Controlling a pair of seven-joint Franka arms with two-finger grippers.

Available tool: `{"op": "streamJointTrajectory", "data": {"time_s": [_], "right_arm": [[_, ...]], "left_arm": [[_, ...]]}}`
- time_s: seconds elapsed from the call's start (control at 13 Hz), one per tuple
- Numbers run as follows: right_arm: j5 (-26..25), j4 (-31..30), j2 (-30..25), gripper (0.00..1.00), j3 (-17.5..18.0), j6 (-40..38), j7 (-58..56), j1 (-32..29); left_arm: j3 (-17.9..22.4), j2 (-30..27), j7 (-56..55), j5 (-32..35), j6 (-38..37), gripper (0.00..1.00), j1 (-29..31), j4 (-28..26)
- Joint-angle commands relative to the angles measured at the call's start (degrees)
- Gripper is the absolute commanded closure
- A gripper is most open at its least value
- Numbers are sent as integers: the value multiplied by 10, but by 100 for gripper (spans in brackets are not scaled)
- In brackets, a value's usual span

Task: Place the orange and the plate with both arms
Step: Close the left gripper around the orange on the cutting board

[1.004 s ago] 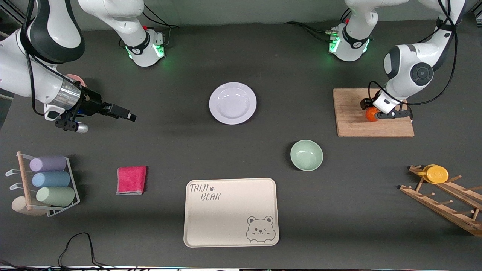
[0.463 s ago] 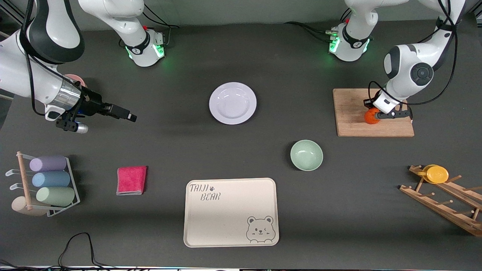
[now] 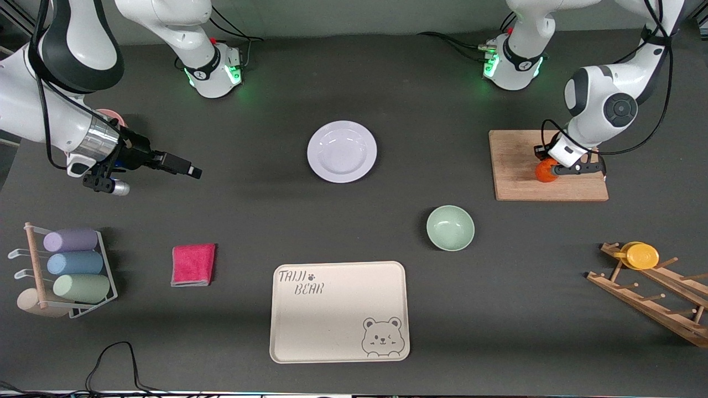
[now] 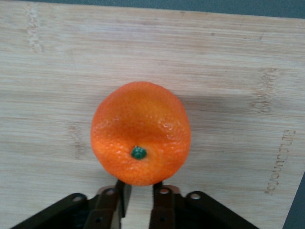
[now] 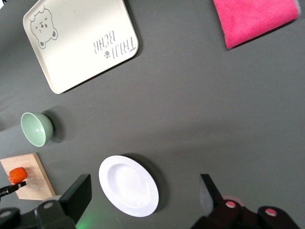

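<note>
Closely seen, the left gripper (image 4: 139, 190) is lowered to the wooden board (image 3: 520, 182), and its two dark fingers (image 4: 159, 200) are kept only a narrow slit apart. Nothing is clamped between them; their tips are met by the side of the orange (image 4: 140, 133), which is wider than the slit. One orange is counted: round, dimpled skin, a small green stem spot. It lies on the board, a single flat rectangle of pale grained wood at the left arm's end of the table.

The right gripper (image 3: 192, 171) is held waiting over the bare dark table at the right arm's end, its fingers spread wide and nothing held.

One plate (image 3: 342, 151) is seen, round, shallow, smooth, pale lavender-white, between the two arms and well apart from the board. One mint-green bowl (image 3: 450, 228) stands nearer to the front camera than the plate. One cream rectangular tray (image 3: 339, 312) with rounded corners and a printed bear lies nearer still. One pink fluffy cloth (image 3: 193, 264) is folded square beside the tray. Four rolled cylinders, purple, blue, green and beige, are stacked in one wire rack (image 3: 108, 276). One yellow cup (image 3: 641, 256) rests on one slanted wooden peg rack (image 3: 652, 293).
</note>
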Motion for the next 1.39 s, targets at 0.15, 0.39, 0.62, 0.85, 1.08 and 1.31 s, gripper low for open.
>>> {"op": "streamJointTrajectory", "data": {"time_s": [0.15,0.39,0.62,0.85,1.08,1.31], "right_arm": [[52,-4,-5,0,2,7,-1,-2],[74,-4,-5,0,2,9,-1,-1],[101,-2,-9,0,3,27,-2,0],[130,-3,-3,0,3,35,-21,1],[131,-3,4,0,3,42,-25,1],[131,-3,4,0,3,41,-25,1]], "left_arm": [[-1,-2,-10,3,-43,0,0,24],[-1,16,-11,0,-32,0,-1,51],[-1,81,-11,-3,-31,0,-1,122],[-2,84,-30,-6,-32,0,-4,124],[-2,76,-35,-6,-41,0,-4,113],[-2,60,-35,-7,-42,0,-4,93]]}}
